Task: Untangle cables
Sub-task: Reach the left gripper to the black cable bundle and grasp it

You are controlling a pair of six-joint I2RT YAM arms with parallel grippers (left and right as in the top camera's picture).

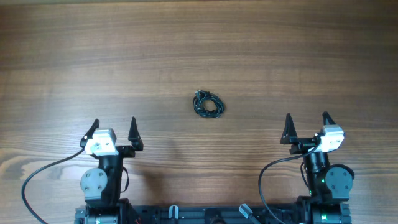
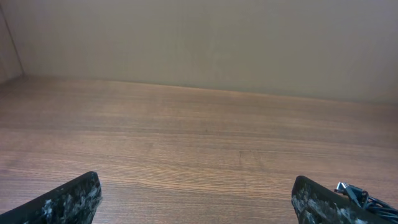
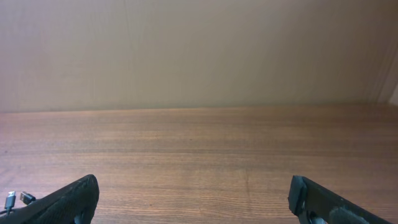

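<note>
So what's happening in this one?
Nothing is being handled yet. A small knotted bundle of black cables lies on the wooden table, roughly midway between the two arms. The left gripper and right gripper both stand open and empty, well short of the bundle.

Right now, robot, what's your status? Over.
Left gripper open, empty. Right gripper open, empty. Cables bunched, lying ahead between both, untouched. Nothing in the way.
</note>
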